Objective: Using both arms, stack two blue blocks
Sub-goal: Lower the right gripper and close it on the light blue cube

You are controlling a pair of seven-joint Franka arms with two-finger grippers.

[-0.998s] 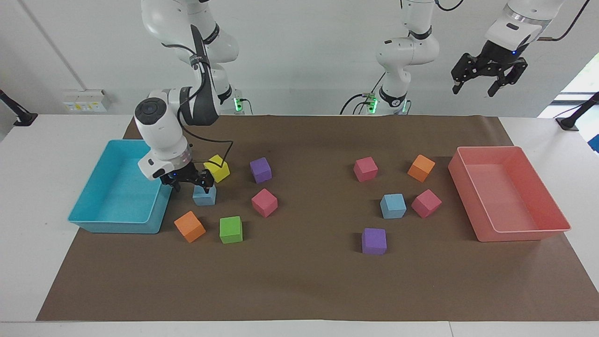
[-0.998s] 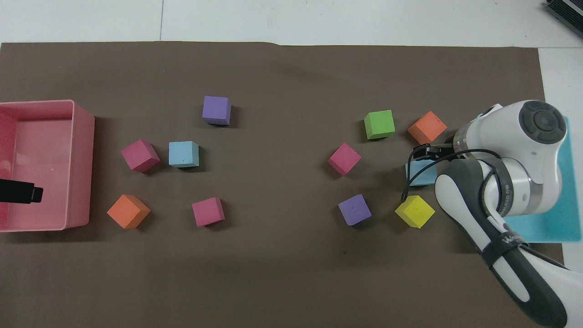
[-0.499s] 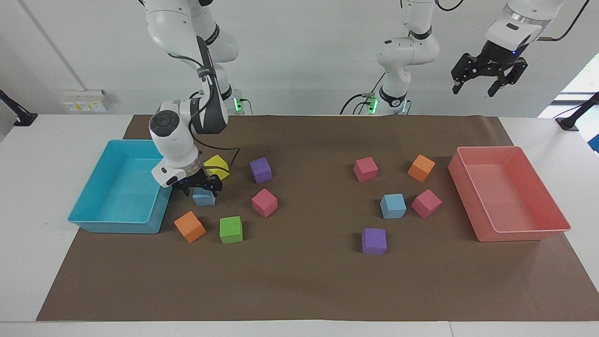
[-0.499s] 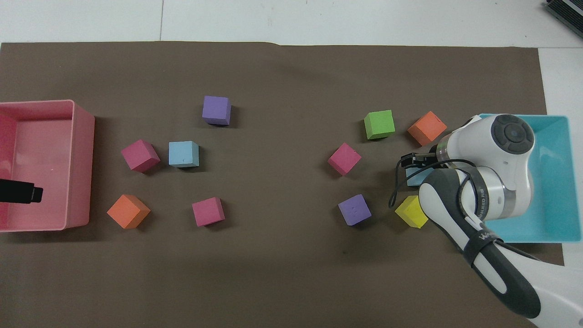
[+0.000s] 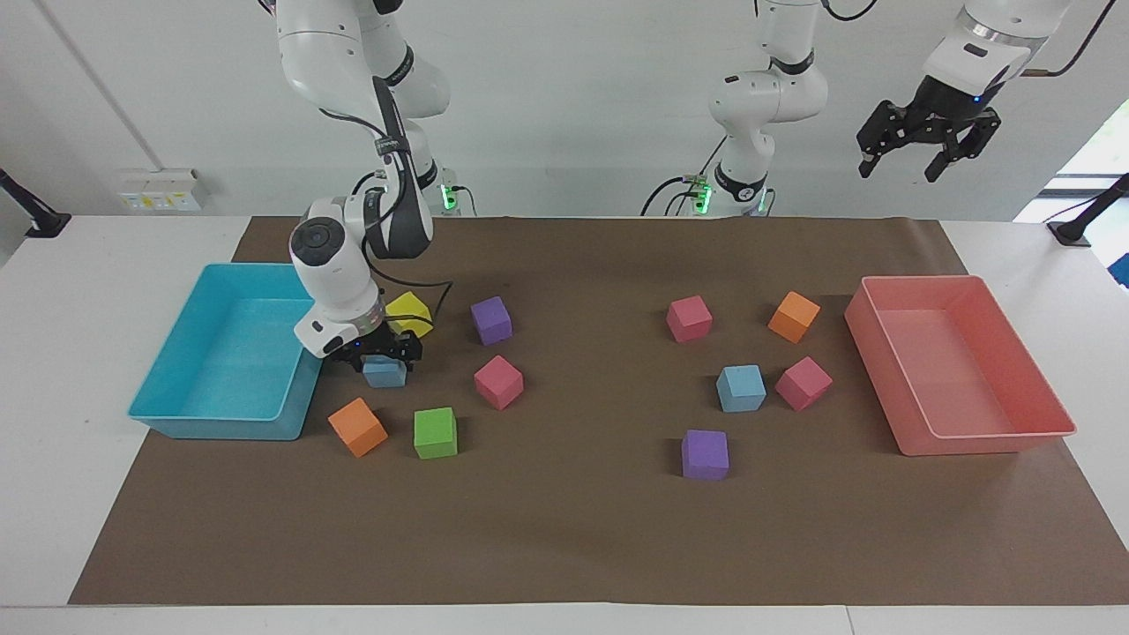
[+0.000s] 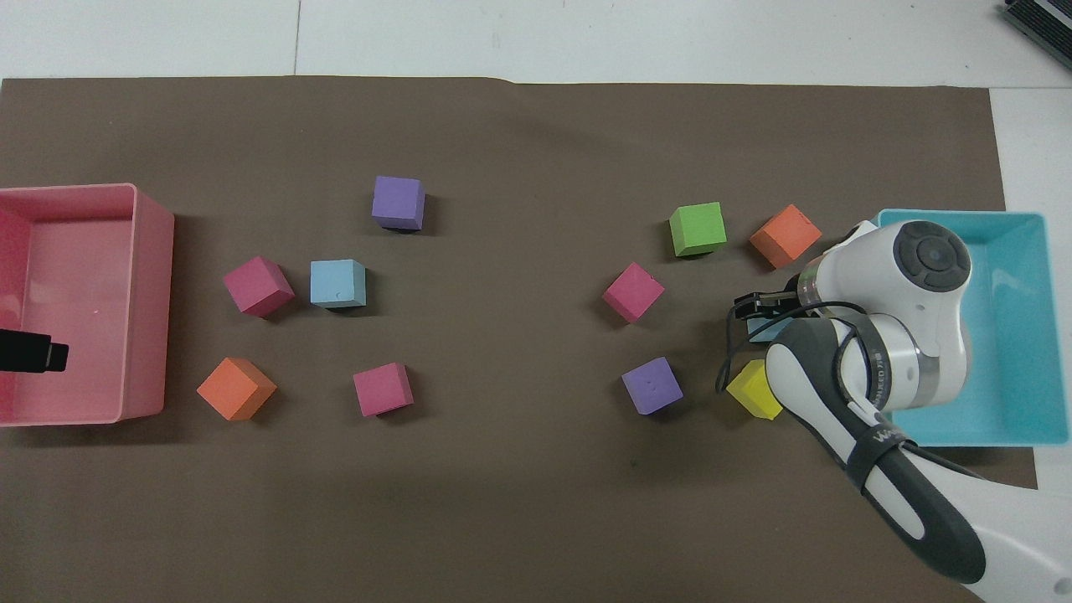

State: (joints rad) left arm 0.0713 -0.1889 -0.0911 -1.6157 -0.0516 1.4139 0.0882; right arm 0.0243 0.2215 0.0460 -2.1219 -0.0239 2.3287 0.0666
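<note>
One blue block lies on the brown mat beside the turquoise tray. My right gripper is down on it, open, with a finger on either side of it. In the overhead view only a sliver of this block shows beside the right arm's wrist. The second blue block lies free toward the left arm's end, beside a pink cube; it also shows in the overhead view. My left gripper waits open, high in the air over the pink tray.
A yellow cube, an orange cube, a green cube, a pink cube and a purple cube lie close around the right gripper. A purple cube, a pink cube and an orange cube lie near the second blue block.
My right gripper has come down over the blue block. My left gripper has drifted slightly.
</note>
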